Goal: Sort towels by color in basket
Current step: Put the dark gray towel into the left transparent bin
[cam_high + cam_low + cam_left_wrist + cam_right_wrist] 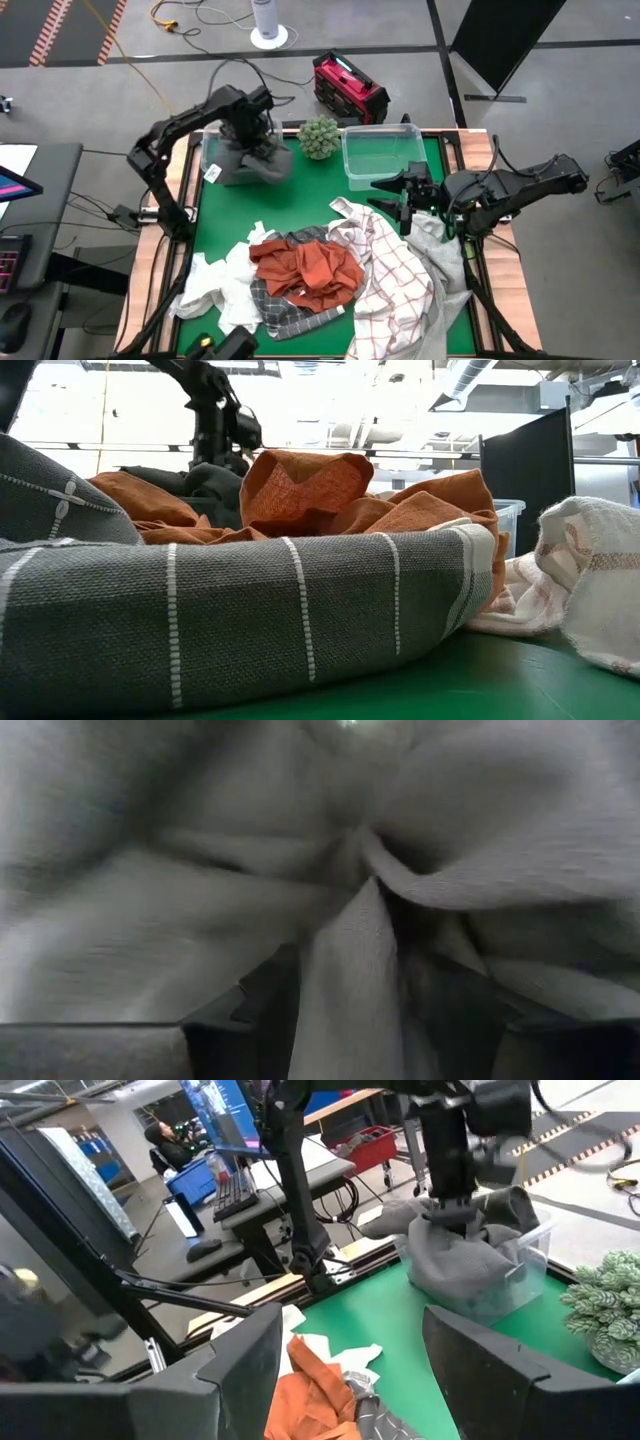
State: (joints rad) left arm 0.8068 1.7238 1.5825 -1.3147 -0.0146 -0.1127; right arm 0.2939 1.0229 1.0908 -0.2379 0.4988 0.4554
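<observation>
A dark grey towel (250, 165) (460, 1260) lies bunched in a clear bin (212, 150) (535, 1240) at the far left, spilling over its rim. My left gripper (258, 140) (450, 1205) points down into it, part open, with cloth between its fingers. On the near half of the table lies a heap of towels: rust-orange (310, 272), white with grid lines (395, 270), dark grey plaid (285, 310) (250, 610), white (225, 285) and light grey (440, 260). My right gripper (403, 200) (350, 1330) hovers open at the right, nothing between its fingers. My left gripper stands part open around a raised fold (350, 970) of the dark grey towel, coming from above and pointing down. The rest of the towel spreads slack below it and rests in and over the bin. One layer or several, I cannot tell.
A second clear bin (385, 155) stands at the far right of the green mat, with a small potted plant (318, 137) between the two bins. A red case (350, 88) sits on the floor beyond the far edge. Bare green mat (300, 205) shows between bins and heap.
</observation>
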